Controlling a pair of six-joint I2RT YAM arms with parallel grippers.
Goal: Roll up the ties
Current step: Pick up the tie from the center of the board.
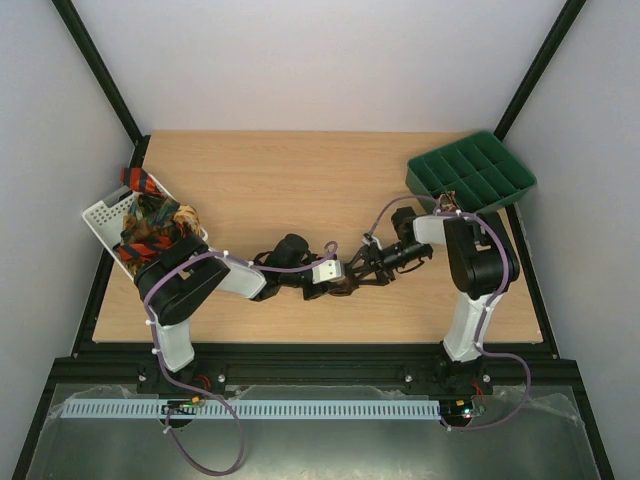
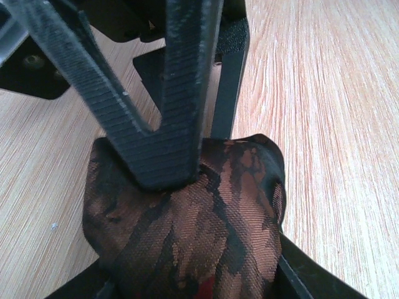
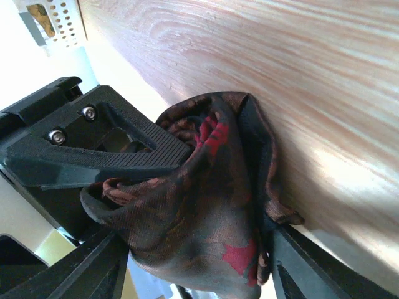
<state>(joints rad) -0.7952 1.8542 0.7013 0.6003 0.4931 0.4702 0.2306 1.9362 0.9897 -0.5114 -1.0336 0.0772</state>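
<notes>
A dark brown tie (image 1: 346,288) with reddish specks is bunched into a roll on the table, a little near of its middle. Both grippers meet at it. My left gripper (image 1: 335,284) is shut on the roll from the left, and my right gripper (image 1: 364,269) is shut on it from the right. In the left wrist view the tie (image 2: 206,218) fills the gap of my left gripper (image 2: 199,283), and the right gripper's fingers (image 2: 162,124) press on it from above. In the right wrist view the tie (image 3: 206,205) sits in my right gripper (image 3: 199,274).
A white slotted basket (image 1: 101,214) at the left edge holds several more ties (image 1: 152,228), orange-and-black striped and tan-gold. A green compartment tray (image 1: 470,172) stands at the back right. The light wooden table (image 1: 270,180) runs behind the grippers.
</notes>
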